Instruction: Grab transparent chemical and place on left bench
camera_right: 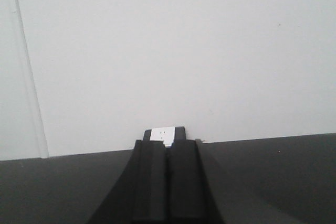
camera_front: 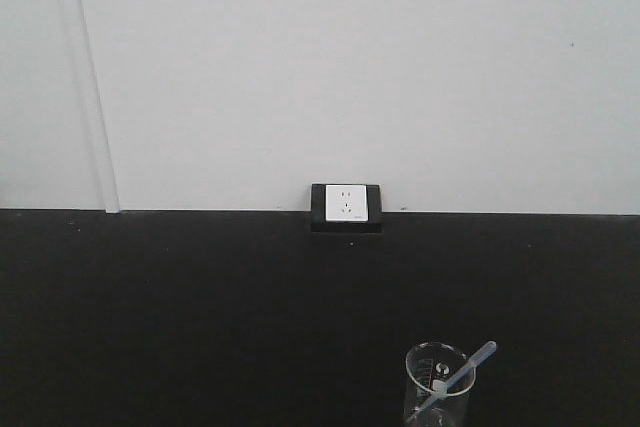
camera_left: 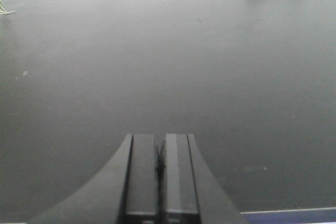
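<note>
The clear rod point(camera_front: 478, 359) leans tilted inside the glass beaker point(camera_front: 420, 377), its top poking over the rim. The beaker stands on the black worktop point(camera_front: 150, 317). The left claw point(camera_left: 159, 142) and the right claw point(camera_right: 167, 148) are each pressed together, holding nothing.

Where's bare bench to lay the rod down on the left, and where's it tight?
The black bench is bare from the beaker leftward and back to the wall socket. The left wrist view shows bare surface ahead of the left gripper too. Only crowded spot: the beaker with the rod leaning in it, front right.
</note>
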{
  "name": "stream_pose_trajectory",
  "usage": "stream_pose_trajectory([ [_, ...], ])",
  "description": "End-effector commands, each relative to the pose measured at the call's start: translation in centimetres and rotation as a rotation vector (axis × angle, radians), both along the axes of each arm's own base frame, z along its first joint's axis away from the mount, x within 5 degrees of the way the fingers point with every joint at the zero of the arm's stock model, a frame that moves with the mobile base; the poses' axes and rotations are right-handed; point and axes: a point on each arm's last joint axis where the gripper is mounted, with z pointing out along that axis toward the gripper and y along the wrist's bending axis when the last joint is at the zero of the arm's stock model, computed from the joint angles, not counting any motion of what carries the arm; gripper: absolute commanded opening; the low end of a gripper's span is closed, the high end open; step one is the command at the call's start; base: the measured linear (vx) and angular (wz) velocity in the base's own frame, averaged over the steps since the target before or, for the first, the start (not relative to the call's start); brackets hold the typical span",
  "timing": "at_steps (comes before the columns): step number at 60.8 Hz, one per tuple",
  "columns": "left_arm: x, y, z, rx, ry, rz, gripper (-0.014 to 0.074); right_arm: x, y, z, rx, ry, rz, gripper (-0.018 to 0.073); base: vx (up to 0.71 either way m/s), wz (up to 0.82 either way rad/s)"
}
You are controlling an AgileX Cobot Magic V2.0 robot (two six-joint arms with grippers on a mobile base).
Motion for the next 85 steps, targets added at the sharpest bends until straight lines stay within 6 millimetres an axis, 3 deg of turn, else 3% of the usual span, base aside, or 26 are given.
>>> stream_pose_trajectory([
  [1, -0.1, 0.0, 0.3, -0.014, -0.081, -0.001, -0.0003, -0.1, -0.1, 3.9, 0.015, -0.062, -0.010, -0.0008, 0.00, 0.00],
  [8, -0.1, 0.0, 0.3, -0.014, -0.081, -0.001, -0.0003, 1.6, 0.1, 7.4, -0.090, -0.012, -0.032, -0.0008, 0.00, 0.00],
  [15, -0.1, 0.0, 0.3, -0.014, -0.081, -0.001, -0.0003, 4.4, 0.6, 10.2, -0.148, 0.025, -0.041, -0.0008, 0.00, 0.00],
  [26, -0.1, 0.0, 0.3, -0.014, -0.081, -0.001, -0.0003, 8.8, 1.2, 11.7, -0.155, 0.118, -0.033, -0.0006, 0.00, 0.00],
  [36, -0.1, 0.0, 0.3, -0.014, -0.081, -0.001, -0.0003, 11.5, 1.6, 11.2, -0.158, 0.152, -0.030, 0.0010, 0.00, 0.00],
  [42, -0.1, 0.0, 0.3, -0.014, -0.081, -0.001, -0.0003, 12.6, 1.8, 10.6, -0.149, 0.172, -0.028, 0.0064, 0.00, 0.00],
  [48, -0.1, 0.0, 0.3, -0.014, -0.081, -0.001, -0.0003, 13.6, 1.9, 9.9, -0.119, 0.202, -0.021, 0.0172, 0.00, 0.00],
  [59, -0.1, 0.0, 0.3, -0.014, -0.081, -0.001, -0.0003, 14.7, 2.1, 9.0, -0.059, 0.242, -0.013, 0.0489, 0.00, 0.00],
  [66, -0.1, 0.0, 0.3, -0.014, -0.081, -0.001, -0.0003, 15.5, 2.1, 8.2, 0.105, 0.298, -0.010, 0.0634, 0.00, 0.00],
  [73, -0.1, 0.0, 0.3, -0.014, -0.081, -0.001, -0.0003, 17.0, 2.1, 6.6, 0.307, 0.394, -0.024, 0.0654, 0.00, 0.00],
  [85, -0.1, 0.0, 0.3, -0.014, -0.081, -0.001, -0.0003, 20.3, 2.5, 3.0, 0.471, 0.459, -0.037, 0.0582, 0.00, 0.00],
])
